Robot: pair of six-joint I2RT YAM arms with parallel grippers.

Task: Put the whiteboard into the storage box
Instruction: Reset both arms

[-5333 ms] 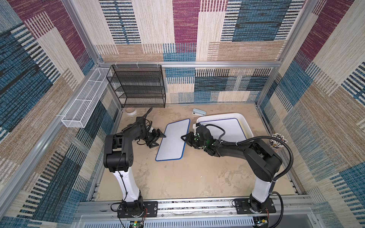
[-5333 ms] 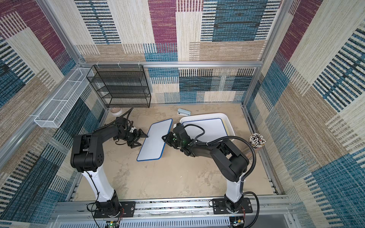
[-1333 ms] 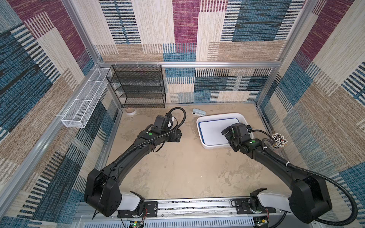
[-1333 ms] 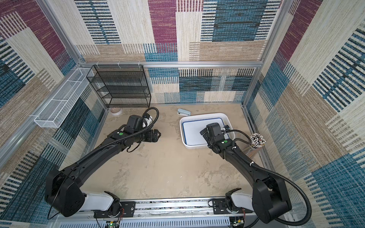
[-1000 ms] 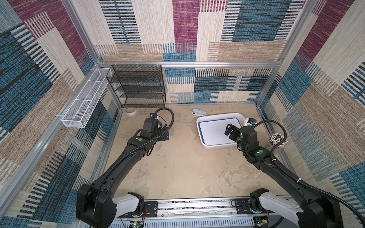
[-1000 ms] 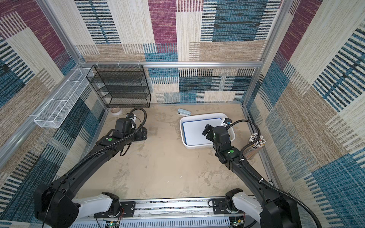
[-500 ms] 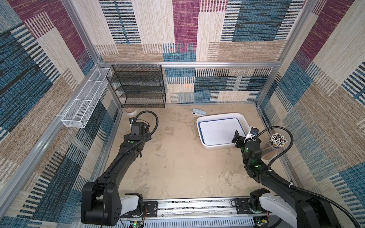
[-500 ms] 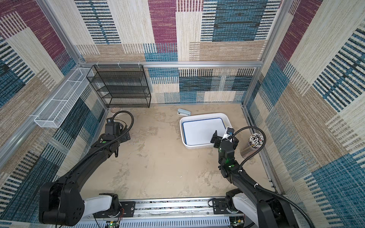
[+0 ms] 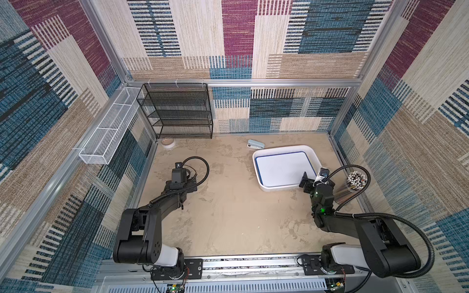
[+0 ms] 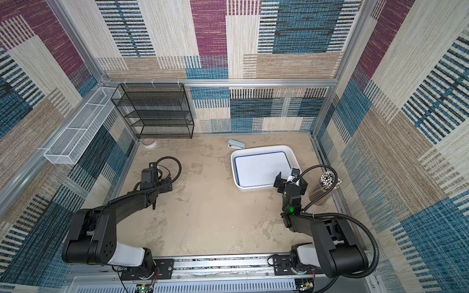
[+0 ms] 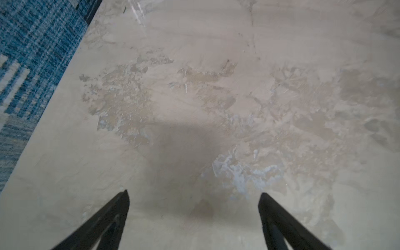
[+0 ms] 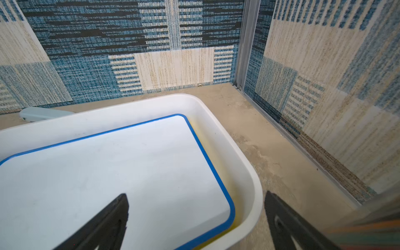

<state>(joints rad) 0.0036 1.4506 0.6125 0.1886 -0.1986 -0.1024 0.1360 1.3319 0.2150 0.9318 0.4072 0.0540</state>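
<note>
Shows the whiteboard (image 9: 283, 168) lying flat inside the box (image 9: 284, 148), blue frame just within the white walls, in both top views. Puts the box on the table (image 9: 228, 215) toward the far right, with a stapler (image 9: 255, 144) just beyond its far left corner and a pen cup (image 9: 354, 184) near its near right corner. Finds the right gripper (image 10: 291, 183) at that same corner, jaws spread wide and empty. In the right wrist view, shows one finger (image 12: 104, 220) over the whiteboard and its mate past the rim over bare table; cannot tell whether either touches. Finds the left gripper (image 11: 192, 194) wide too, holding nothing, low over bare table near the left wall, well apart from the box. Leaves a rack (image 9: 177, 111) and a wire basket (image 9: 109, 134) at the far left.
</note>
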